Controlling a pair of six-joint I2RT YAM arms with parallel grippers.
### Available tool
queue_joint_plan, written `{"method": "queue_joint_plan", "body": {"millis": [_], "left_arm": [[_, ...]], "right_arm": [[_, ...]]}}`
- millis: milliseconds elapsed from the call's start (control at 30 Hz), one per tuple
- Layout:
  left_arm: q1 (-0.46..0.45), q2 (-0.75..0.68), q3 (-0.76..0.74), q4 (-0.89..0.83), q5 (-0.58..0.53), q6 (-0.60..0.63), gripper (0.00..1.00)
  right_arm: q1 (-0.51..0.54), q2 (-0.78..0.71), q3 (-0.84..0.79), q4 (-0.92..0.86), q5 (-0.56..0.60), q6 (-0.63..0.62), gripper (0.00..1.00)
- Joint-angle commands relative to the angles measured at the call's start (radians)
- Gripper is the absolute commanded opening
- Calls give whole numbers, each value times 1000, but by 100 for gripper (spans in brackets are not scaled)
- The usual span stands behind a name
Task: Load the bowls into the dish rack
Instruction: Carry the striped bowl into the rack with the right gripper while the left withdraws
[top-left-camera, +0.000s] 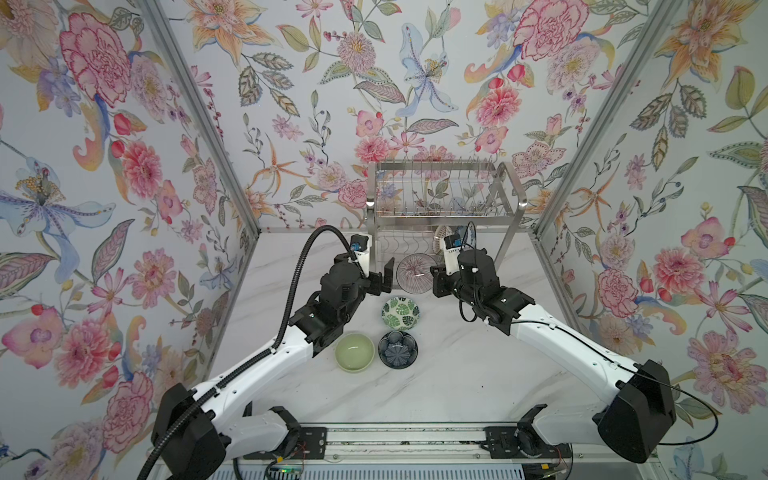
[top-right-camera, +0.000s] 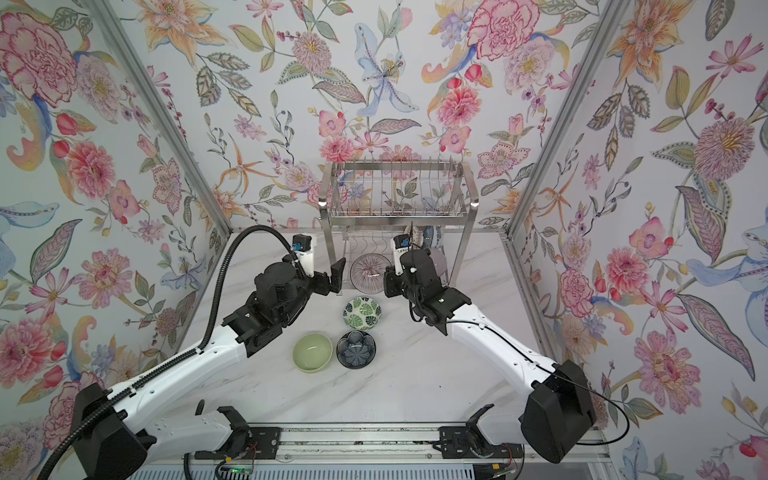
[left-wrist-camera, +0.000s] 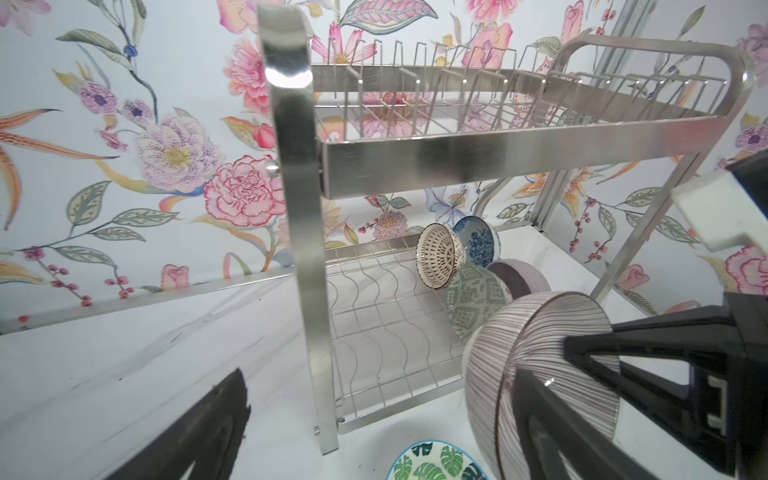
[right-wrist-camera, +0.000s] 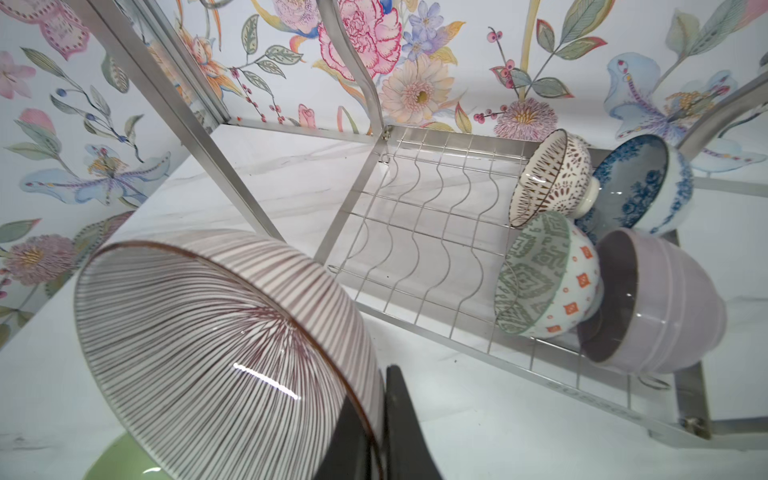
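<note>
Bowl loading is running at about the halfway mark. On the left arm (top-left-camera: 257, 365) the jaws are standing wide and gripping nothing, just beside the striped bowl (top-left-camera: 415, 273). Three bowls are waiting mouth-up and close together on the tabletop (top-left-camera: 478, 374): the pale green bowl (top-left-camera: 354, 352), the navy bowl (top-left-camera: 397, 349) and, just behind it, the leaf bowl (top-left-camera: 400, 313). The striped bowl is hanging tilted on edge above the tabletop, at the open front of the lower shelf of the rack (top-left-camera: 440, 216) and apparently not yet resting on it. The right arm (top-left-camera: 552, 336) is pinching its rim between narrow jaws. Four bowls are already lying on their sides at the right end of that shelf: the lattice bowl (right-wrist-camera: 552, 178), the blue bowl (right-wrist-camera: 640, 187), the geometric bowl (right-wrist-camera: 540, 274) and the lilac bowl (right-wrist-camera: 656, 303). The upper tier is showing no bowl. The count is standing at eight bowls: four racked, one held, three waiting, with one rack and two arms.
</note>
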Motion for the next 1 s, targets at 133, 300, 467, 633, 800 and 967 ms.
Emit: {"method": "queue_joint_plan", "body": {"millis": [133, 300, 467, 633, 800, 967], "left_arm": [[124, -79, -8, -153, -12, 38, 99], [163, -70, 4, -166, -6, 43, 99], [181, -51, -1, -142, 17, 33, 99], [197, -38, -7, -116, 36, 26, 99], [220, -25, -3, -105, 75, 5, 99], [222, -38, -9, -104, 94, -24, 99]], "right_arm": [[52, 7, 63, -16, 212, -360, 0], [110, 29, 63, 15, 346, -614, 0], [148, 90, 85, 76, 466, -809, 0], [161, 212, 152, 119, 585, -963, 0], [155, 338, 231, 143, 661, -1033, 0], [138, 418, 260, 267, 695, -1111, 0]]}}
